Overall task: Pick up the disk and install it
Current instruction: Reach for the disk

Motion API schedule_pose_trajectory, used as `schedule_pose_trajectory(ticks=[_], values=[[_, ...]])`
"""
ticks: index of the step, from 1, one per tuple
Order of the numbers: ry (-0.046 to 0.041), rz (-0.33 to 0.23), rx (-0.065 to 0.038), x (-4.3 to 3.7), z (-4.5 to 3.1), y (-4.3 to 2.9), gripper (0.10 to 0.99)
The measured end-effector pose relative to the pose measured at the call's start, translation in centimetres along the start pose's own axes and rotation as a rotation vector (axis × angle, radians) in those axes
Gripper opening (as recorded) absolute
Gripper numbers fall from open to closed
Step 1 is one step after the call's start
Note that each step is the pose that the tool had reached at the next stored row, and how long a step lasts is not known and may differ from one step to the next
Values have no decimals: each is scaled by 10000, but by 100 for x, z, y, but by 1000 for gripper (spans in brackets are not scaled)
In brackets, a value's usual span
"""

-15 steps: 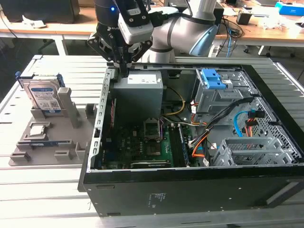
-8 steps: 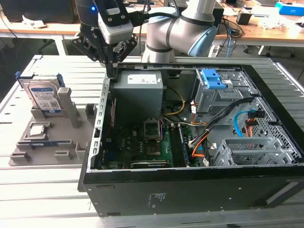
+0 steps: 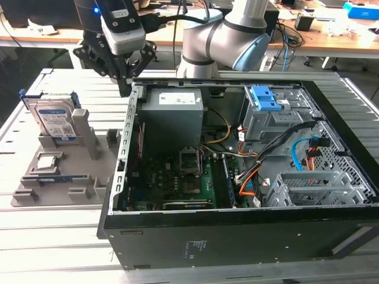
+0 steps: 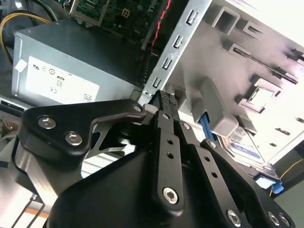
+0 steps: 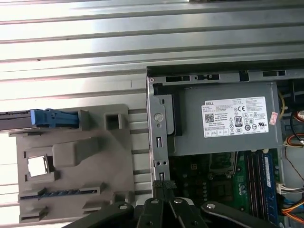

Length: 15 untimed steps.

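Jaws closed on nothing, the gripper point(image 3: 124, 90) hangs over the computer case point(image 3: 237, 236) wall by the power supply point(image 3: 174, 118); the disk point(image 3: 54, 121) stands upright outside that case.

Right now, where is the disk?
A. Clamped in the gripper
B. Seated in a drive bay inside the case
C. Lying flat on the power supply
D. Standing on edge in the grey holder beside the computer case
D: the disk stands on edge in the grey holder, on the exterior view's left of the computer case, apart from the gripper.
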State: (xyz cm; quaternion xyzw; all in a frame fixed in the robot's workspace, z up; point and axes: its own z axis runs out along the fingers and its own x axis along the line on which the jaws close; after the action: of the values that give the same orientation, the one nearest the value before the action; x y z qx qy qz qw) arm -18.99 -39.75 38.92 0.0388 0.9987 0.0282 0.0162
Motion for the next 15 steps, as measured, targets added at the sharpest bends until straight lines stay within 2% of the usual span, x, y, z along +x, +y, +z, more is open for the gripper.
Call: schedule_pose_trajectory(ticks=[3,5,7,9,11,13,15], values=[[1,2,1,82,-3,-6,106],[0,0,0,164,-6,-13,106],[0,3,0,281,-10,-21,106],[0,0,1,352,-13,-27,106],[1,2,1,467,-17,-36,106],[1,1,1,521,-18,-40,106],[0,0,0,611,-22,-47,106]])
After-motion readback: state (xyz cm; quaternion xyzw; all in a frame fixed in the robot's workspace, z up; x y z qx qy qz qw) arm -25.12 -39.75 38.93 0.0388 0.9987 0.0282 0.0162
